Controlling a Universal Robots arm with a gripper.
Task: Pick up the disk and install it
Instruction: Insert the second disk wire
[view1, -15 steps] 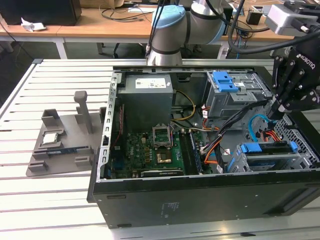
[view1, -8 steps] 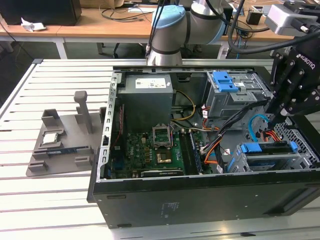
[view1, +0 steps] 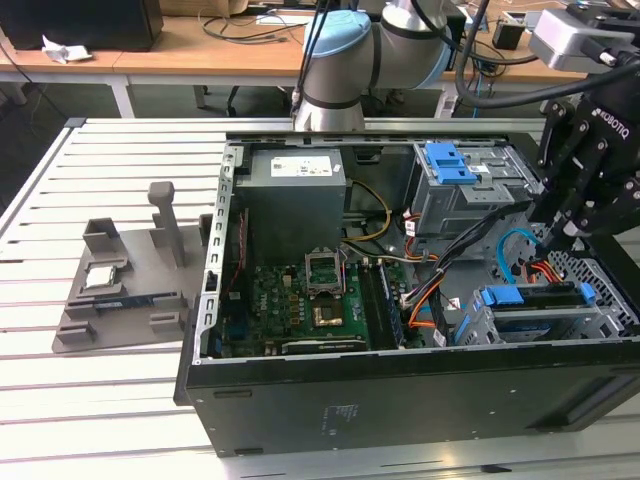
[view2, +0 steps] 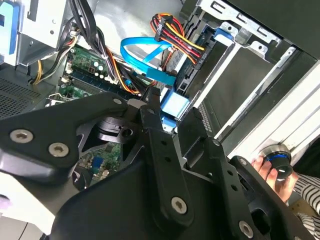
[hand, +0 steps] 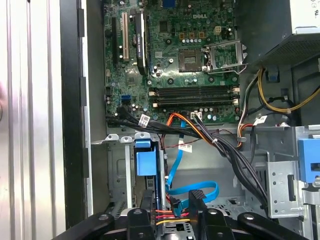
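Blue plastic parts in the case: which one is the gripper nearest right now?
The blue carrier on the lower drive bay, just below the gripper in the exterior view. The other, the blue latch, sits atop the grey cage, farther away.

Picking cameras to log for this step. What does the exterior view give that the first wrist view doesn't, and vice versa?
Exterior view adds: the grey fixture tray on the slatted table outside the case, the arm's base, and the blue latch on the drive cage.
First wrist view adds: the gripper seen from behind, fingers apart, nothing held.
Both: motherboard, blue data cable, and the disk in its blue carrier, apparently sitting in the lower bay.
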